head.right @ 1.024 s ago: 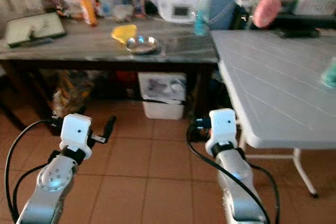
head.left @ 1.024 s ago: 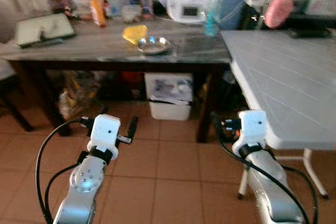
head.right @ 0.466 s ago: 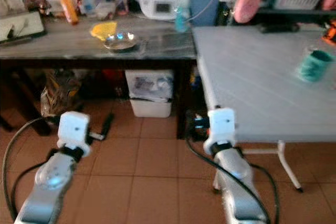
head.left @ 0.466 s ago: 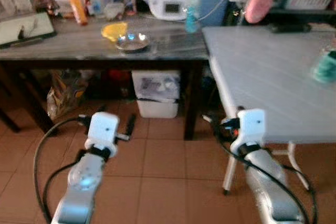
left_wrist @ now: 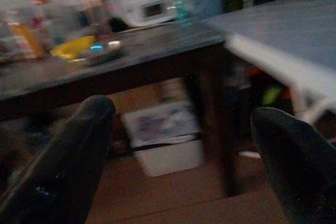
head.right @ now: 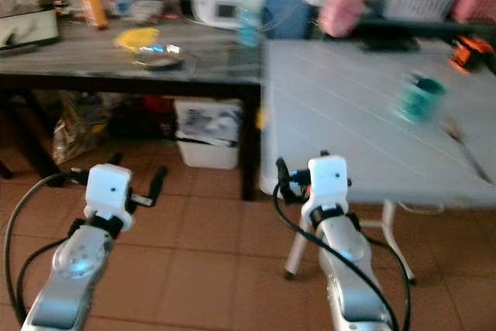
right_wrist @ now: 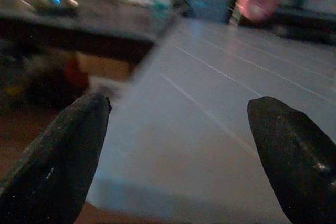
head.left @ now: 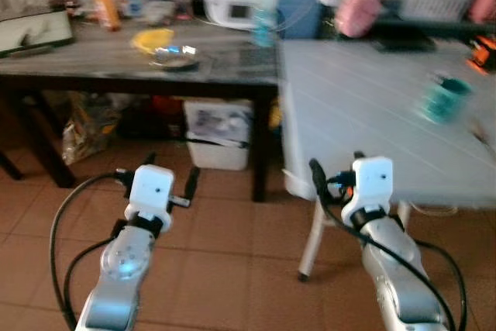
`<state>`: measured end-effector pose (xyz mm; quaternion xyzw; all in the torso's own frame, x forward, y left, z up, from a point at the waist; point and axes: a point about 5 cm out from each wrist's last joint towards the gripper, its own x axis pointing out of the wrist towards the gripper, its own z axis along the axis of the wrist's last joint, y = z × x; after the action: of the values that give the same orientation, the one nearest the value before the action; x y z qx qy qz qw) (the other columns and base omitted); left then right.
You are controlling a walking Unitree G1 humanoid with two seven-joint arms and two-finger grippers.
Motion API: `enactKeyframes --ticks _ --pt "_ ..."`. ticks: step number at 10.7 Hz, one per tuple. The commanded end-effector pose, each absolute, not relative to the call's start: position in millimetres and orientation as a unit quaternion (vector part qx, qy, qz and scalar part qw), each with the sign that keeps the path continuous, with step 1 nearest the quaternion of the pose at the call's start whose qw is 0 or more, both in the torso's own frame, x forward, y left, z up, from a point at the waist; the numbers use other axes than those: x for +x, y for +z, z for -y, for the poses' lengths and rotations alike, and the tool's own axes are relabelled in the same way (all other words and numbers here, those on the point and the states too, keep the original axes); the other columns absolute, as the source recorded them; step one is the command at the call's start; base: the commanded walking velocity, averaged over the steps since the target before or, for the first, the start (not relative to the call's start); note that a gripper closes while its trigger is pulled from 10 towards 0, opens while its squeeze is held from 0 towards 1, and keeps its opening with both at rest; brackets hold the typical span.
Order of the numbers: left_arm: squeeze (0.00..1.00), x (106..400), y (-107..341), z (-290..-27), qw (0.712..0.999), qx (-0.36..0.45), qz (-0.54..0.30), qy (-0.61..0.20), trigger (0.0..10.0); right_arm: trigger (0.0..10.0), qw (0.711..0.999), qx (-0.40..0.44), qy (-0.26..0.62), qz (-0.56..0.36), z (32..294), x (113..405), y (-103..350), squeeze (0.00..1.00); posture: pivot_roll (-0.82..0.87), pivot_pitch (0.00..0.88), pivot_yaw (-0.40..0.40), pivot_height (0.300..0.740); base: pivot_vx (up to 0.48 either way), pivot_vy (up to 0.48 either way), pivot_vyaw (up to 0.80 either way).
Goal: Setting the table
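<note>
Terracotta tiled floor [head.left: 232, 261] underfoot, with a dark counter [head.left: 116, 67] to the left and a white counter [head.left: 372, 122] butted against its right end. On the dark counter, near its front edge: a metal dish [head.left: 175, 57] touching a yellow object [head.left: 151, 39]; bottles along the back edge (blurred). On the white counter, near its middle: a teal cup [head.left: 443, 99], upright. Under the dark counter, a white bin [head.left: 217, 133]. Left hand [left_wrist: 178, 150] over the floor, fingers [left_wrist: 79, 145] spread wide, holding nothing. Right hand [right_wrist: 178, 145] just before the white counter's front edge, likewise wide and empty.
</note>
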<state>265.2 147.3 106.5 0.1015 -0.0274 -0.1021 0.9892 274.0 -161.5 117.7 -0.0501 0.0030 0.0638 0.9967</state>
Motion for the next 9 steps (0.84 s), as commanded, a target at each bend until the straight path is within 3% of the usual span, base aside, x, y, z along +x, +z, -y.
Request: enactKeyframes --ticks 1,9 --pt "0.0 268.0 110.0 -147.1 0.988 0.109 0.035 -0.104 10.0 10.0 0.997 -0.055 0.057 0.014 161.7 276.4 123.5 0.0 0.08 0.0 0.024 0.74 0.0 -0.48 0.0" --pt "0.0 276.6 108.4 -139.9 0.988 0.101 0.041 -0.108 10.0 10.0 0.996 -0.055 0.055 0.036 162.1 285.1 136.1 0.0 0.06 0.0 0.018 0.74 0.0 -0.48 0.0"
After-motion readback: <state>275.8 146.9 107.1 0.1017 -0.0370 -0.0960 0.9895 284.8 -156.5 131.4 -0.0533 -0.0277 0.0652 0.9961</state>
